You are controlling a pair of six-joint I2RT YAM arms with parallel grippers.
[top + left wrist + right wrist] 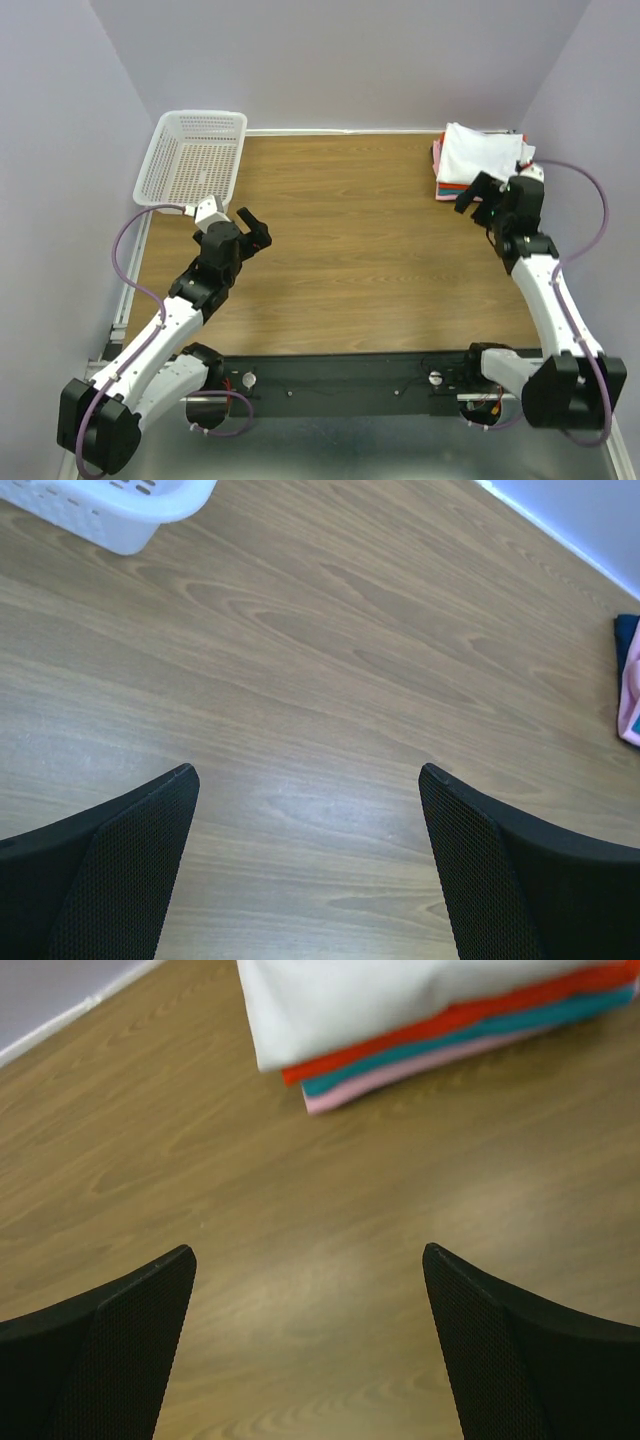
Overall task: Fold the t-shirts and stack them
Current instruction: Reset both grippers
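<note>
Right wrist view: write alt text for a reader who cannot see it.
A folded stack of cloth t-shirts, white over orange-red, teal and pink, lies on the wooden table beyond the open, empty black right gripper.

Folded cloth t-shirts: at least five in one stack, upper right of the top view (white t-shirt [482, 152], orange-red t-shirt [450, 1024], teal t-shirt [470, 1039], pink t-shirt [380, 1079], navy t-shirt)
White plastic mesh basket [193, 158]: one, upper left
Black two-finger grippers: two, left gripper [252, 228] and right gripper [480, 192]
Wooden table [350, 250]: one
</note>
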